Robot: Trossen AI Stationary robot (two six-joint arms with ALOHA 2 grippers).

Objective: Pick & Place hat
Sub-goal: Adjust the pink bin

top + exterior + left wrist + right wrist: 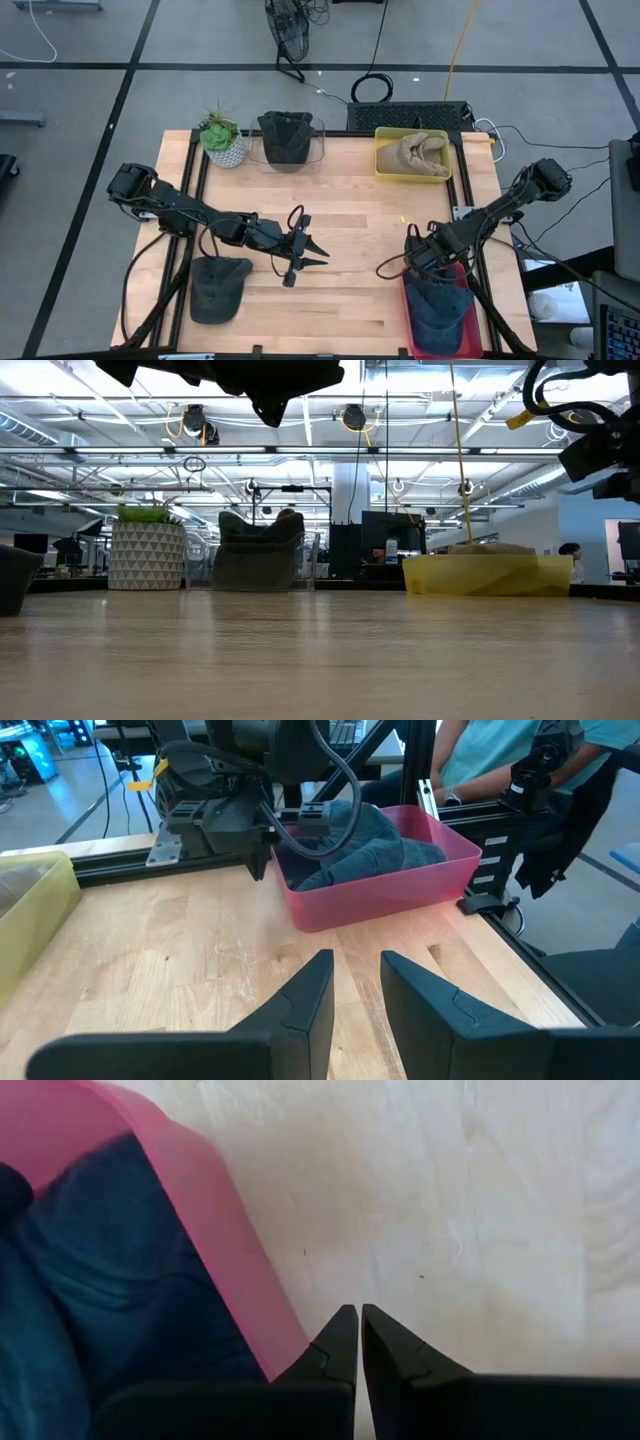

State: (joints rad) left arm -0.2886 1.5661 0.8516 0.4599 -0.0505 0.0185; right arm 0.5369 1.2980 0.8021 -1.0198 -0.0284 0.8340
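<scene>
A blue hat (440, 312) lies inside a pink bin (406, 310) at the table's near right corner. The left wrist view also shows the blue hat (370, 840) in the pink bin (380, 895). A dark grey hat (218, 288) rests flat on the wood near the near left edge. My left gripper (322, 254) hovers open over the table's middle, pointing right toward the bin (357, 965). My right gripper (412, 250) is shut (358, 1330) and points down beside the bin's far left corner (200, 1210), over bare wood.
Along the far edge stand a potted plant (222, 140), a clear bin with a black hat (287, 140) and a yellow bin with a tan hat (412, 153). Bare wood lies between my two grippers. A person in a teal shirt (480, 750) is beyond the table's right side.
</scene>
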